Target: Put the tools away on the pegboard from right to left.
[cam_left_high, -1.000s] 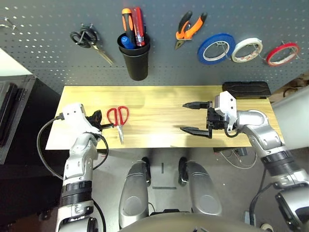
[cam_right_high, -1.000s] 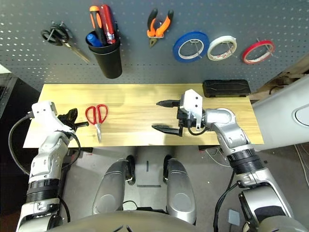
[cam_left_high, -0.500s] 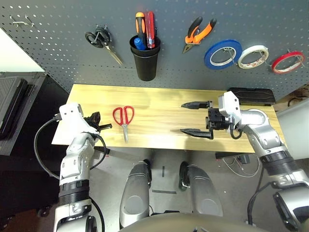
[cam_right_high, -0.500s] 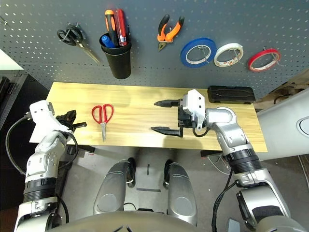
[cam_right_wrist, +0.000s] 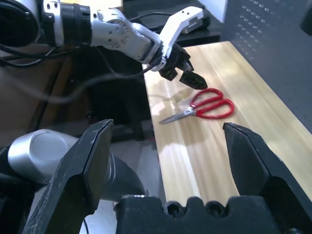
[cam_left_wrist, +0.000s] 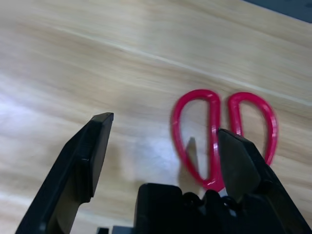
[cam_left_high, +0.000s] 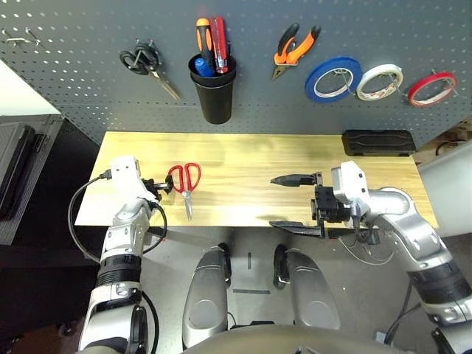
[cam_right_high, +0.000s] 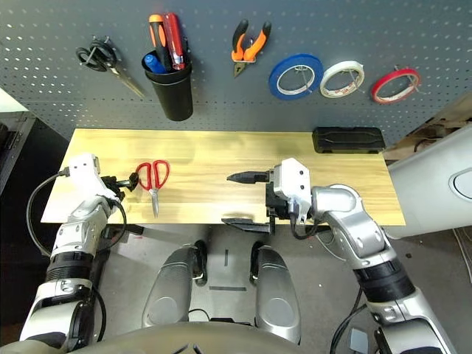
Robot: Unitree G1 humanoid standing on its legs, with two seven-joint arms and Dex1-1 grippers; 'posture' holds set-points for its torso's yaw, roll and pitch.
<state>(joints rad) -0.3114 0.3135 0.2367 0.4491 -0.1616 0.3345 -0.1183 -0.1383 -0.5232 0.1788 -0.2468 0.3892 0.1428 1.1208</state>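
Observation:
Red-handled scissors (cam_left_high: 182, 179) lie flat on the wooden table (cam_left_high: 243, 158), near its left end, blades toward the front edge. My left gripper (cam_left_wrist: 163, 129) is open just left of the handles. One finger (cam_left_wrist: 239, 161) overlaps a handle ring, and the other ring lies in the gap, beside bare wood. My right gripper (cam_left_high: 291, 203) is open and holds nothing, over the front edge at mid-right. On the pegboard (cam_left_high: 74, 81) hang a thin red tape ring (cam_left_high: 431, 87) at far right and orange-handled pliers (cam_left_high: 293, 48). A red-handled screwdriver (cam_left_high: 220, 43) stands in a black cup (cam_left_high: 214, 96).
Black-handled scissors (cam_left_high: 144, 60) hang at the pegboard's left. Blue tape (cam_left_high: 333, 77) and white tape (cam_left_high: 379, 77) hang between the pliers and the red ring. A flat black case (cam_left_high: 377, 141) lies at the table's back right. A dark cabinet (cam_left_high: 22, 177) stands left of the table.
My left gripper has opened and moved right, up to the scissors' handles. My right gripper has drawn back toward the table's front edge. The head camera has shifted.

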